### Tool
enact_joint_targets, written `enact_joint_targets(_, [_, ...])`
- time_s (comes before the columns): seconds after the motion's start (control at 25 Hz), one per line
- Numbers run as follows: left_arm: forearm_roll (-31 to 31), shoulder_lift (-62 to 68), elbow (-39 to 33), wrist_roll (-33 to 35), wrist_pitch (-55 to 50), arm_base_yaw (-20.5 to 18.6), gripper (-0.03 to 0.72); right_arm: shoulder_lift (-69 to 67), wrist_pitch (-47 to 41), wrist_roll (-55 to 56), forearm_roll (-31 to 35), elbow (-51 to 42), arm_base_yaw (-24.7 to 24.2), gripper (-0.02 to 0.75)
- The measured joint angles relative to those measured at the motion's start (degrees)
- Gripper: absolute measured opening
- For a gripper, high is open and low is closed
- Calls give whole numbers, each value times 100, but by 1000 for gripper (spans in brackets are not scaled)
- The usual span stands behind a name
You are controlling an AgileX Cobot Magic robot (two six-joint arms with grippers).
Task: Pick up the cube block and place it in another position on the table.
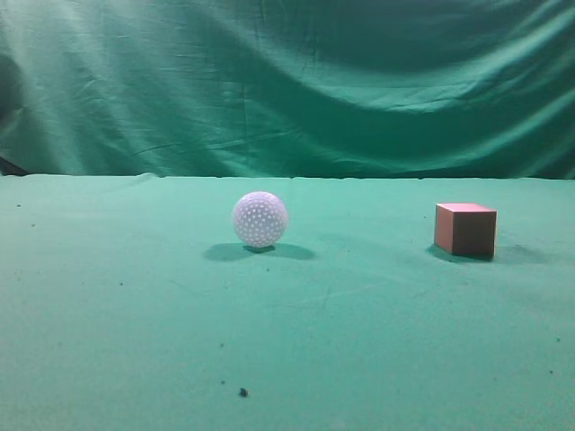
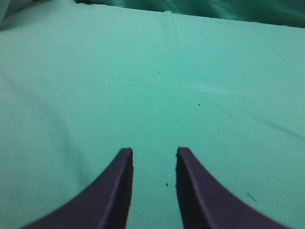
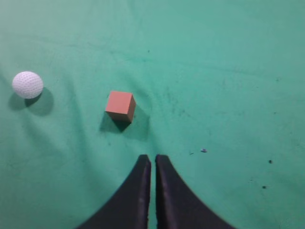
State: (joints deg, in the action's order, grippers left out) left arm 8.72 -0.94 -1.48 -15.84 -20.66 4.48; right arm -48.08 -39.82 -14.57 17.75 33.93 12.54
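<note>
The cube block (image 1: 465,229) is a small reddish-brown cube with a salmon top, resting on the green table (image 1: 135,314) at the right of the exterior view. It also shows in the right wrist view (image 3: 120,106), up and left of my right gripper (image 3: 153,158), which is shut, empty and well apart from it. My left gripper (image 2: 154,151) is open and empty over bare green cloth (image 2: 190,95). Neither gripper shows in the exterior view.
A white dimpled ball (image 1: 260,218) sits on the table left of the cube; it also shows in the right wrist view (image 3: 27,85). A draped green curtain (image 1: 287,81) hangs behind the table. A few dark specks (image 1: 243,391) lie on the cloth.
</note>
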Motion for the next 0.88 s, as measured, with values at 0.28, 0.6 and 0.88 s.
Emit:
enact_joint_targets(0.28, [0,0,0,0,0,0,262,-1921,-347,308,-215,1165,726,0])
enact_joint_targets(0.6, [0,0,0,0,0,0,262,-3805,-903,859,-656,2275,1202,0])
enact_joint_targets(0.88, [0,0,0,0,0,0,262,-4708,-1195,886,-733,2917,1240,132])
